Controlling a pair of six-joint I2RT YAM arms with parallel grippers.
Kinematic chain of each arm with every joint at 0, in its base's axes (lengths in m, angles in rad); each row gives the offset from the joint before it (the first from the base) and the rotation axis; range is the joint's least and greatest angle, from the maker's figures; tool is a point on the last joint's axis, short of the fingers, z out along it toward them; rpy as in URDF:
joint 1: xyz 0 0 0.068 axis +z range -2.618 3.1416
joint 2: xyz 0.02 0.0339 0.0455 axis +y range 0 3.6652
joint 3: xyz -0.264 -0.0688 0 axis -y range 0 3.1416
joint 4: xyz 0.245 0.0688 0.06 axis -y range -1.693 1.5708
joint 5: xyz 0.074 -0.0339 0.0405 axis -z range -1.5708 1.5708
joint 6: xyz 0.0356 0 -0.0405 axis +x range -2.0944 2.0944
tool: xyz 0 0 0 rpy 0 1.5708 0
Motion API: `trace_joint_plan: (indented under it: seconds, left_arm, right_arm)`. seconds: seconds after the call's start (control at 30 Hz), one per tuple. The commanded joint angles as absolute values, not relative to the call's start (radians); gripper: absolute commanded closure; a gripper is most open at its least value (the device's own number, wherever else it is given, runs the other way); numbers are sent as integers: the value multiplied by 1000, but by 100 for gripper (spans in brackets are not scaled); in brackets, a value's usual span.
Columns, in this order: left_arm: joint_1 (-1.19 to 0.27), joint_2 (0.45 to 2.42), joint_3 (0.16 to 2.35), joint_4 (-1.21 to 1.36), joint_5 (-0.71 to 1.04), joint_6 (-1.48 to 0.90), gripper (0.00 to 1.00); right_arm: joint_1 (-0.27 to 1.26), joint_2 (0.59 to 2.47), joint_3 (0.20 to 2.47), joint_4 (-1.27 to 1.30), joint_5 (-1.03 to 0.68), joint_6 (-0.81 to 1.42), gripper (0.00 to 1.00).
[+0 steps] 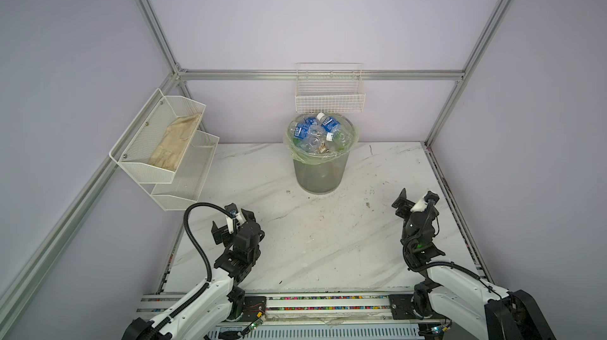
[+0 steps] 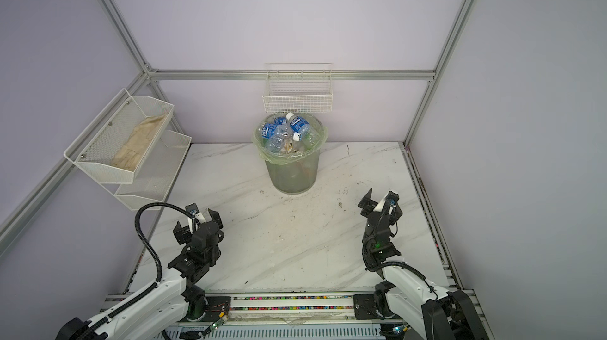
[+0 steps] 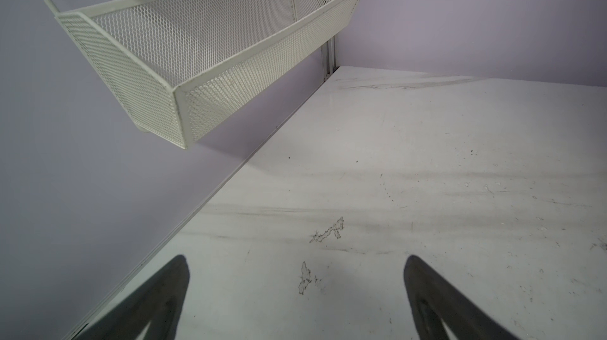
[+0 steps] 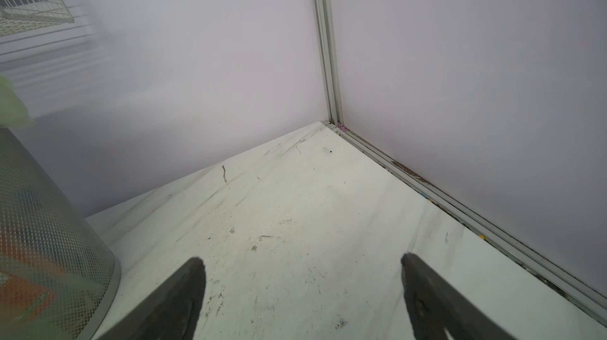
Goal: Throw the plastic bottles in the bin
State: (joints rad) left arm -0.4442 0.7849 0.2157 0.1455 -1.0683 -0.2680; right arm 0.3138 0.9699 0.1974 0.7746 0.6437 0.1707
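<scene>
The bin (image 1: 318,174) (image 2: 292,174), grey and translucent with a pale green bag over its rim, stands at the back middle of the table. Several plastic bottles (image 1: 317,133) (image 2: 285,133), mostly clear with blue labels, fill it to the rim. No bottle lies on the table in both top views. My left gripper (image 1: 234,220) (image 2: 196,220) (image 3: 295,261) hangs open over the front left, with only bare table between its fingers. At the front right my right gripper (image 1: 415,198) (image 2: 380,198) (image 4: 301,259) is open and holds nothing. The right wrist view shows the bin's wall (image 4: 49,239) just beside it.
A white mesh two-tier shelf (image 1: 141,164) (image 3: 213,59) hangs on the left wall with a beige cloth (image 1: 175,144) in its upper tier. A white wire basket (image 1: 329,93) hangs on the back wall just above the bin. Walls with aluminium posts (image 4: 328,59) close in the marble table (image 1: 328,239).
</scene>
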Motion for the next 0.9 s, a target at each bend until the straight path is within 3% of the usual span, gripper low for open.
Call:
trace_joint_plan:
  seconds: [0.0,0.87]
  left_arm:
    - [-434,786,199,194,-1072,-258,0]
    - [-400,836,196,284,-1050,-237,0]
  right_arm:
    - [308,971,184,820,641,175,5]
    - [285,1018,195,856,626,175,5]
